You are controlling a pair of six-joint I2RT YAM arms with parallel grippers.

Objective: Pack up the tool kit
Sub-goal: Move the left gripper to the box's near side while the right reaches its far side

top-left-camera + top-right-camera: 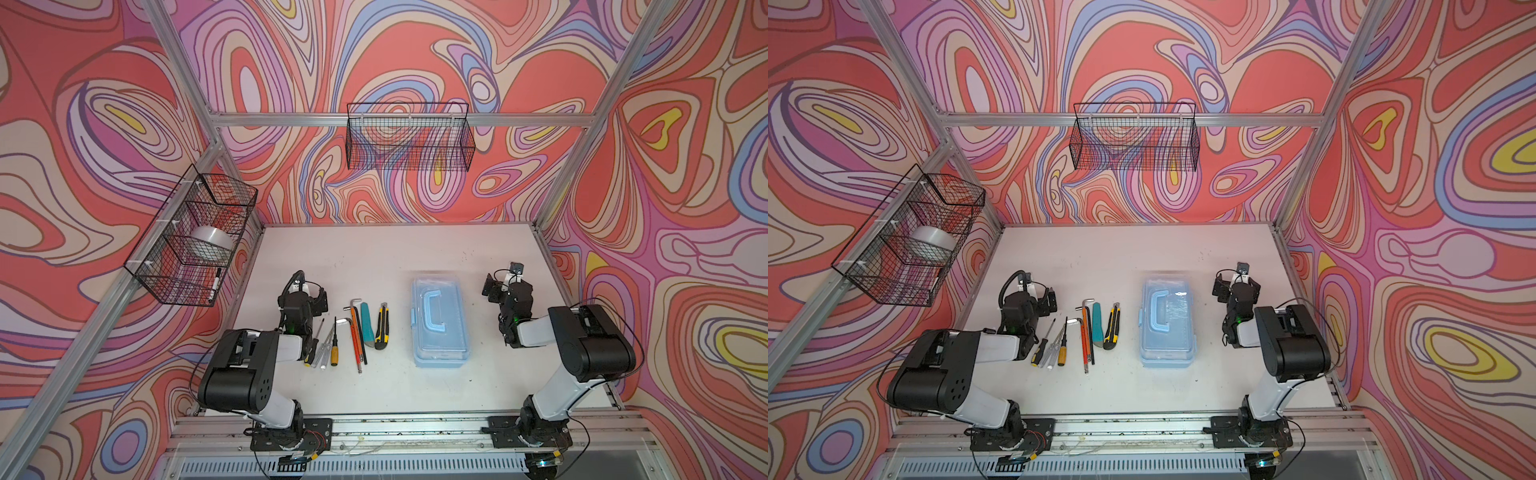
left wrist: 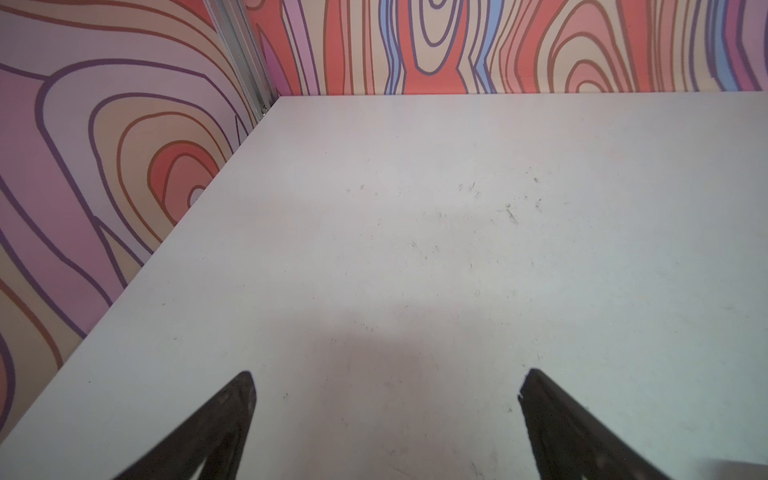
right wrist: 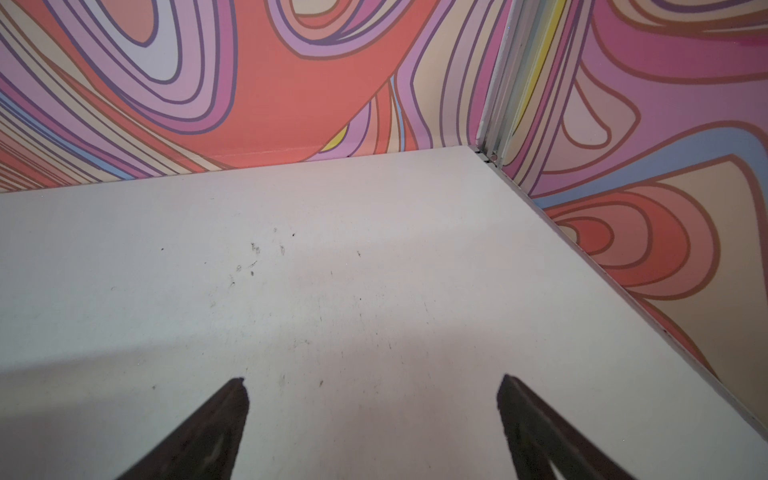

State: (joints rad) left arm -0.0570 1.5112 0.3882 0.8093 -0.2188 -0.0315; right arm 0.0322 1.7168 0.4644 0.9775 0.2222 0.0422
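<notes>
Only the dark, tapered tips of the left claw [image 2: 390, 374] and right claw [image 3: 372, 378] are shown by the wrist views, cut off at the frame edge; both are spread apart, empty, above the scuffed white table [image 2: 415, 208]. The shut light-blue plastic box [image 1: 441, 347], clear-lidded, is set nearer the right claw; its contents cannot be made out. Screwdrivers [image 1: 333, 351], hex keys [image 1: 356, 340] and utility knives [image 1: 381, 328] are laid between it and the left claw.
</notes>
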